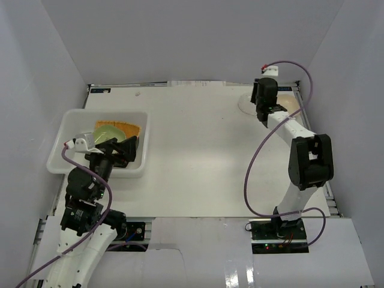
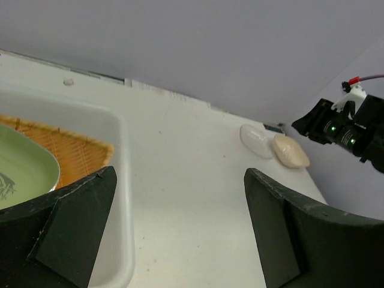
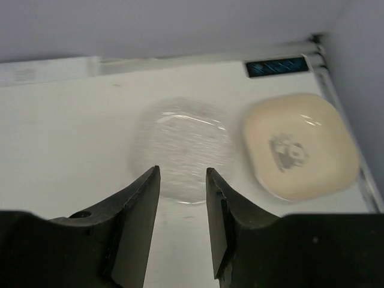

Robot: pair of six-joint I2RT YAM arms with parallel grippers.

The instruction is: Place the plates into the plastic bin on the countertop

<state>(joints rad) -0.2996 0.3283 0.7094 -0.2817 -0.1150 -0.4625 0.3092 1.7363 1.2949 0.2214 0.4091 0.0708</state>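
Observation:
The plastic bin (image 1: pixel 72 123) stands at the left of the countertop (image 1: pixel 198 156). In it a green plate (image 1: pixel 110 130) lies on the orange woven plate (image 1: pixel 127 126); other plates in it are hidden. Both also show in the left wrist view, the green plate (image 2: pixel 24 171) and the orange woven plate (image 2: pixel 75 150). My left gripper (image 1: pixel 127 147) is open and empty over the bin's near right rim (image 2: pixel 123 198). A clear plate (image 3: pixel 183 144) and a cream plate (image 3: pixel 298 147) lie at the far right. My right gripper (image 3: pixel 183 170) is open and empty, just short of the clear plate.
White walls close in the countertop at the back and both sides. A small blue label (image 3: pixel 277 66) sits at the far right corner behind the cream plate. The right arm's wrist (image 2: pixel 348 129) shows in the left wrist view beside the two plates (image 2: pixel 273 145).

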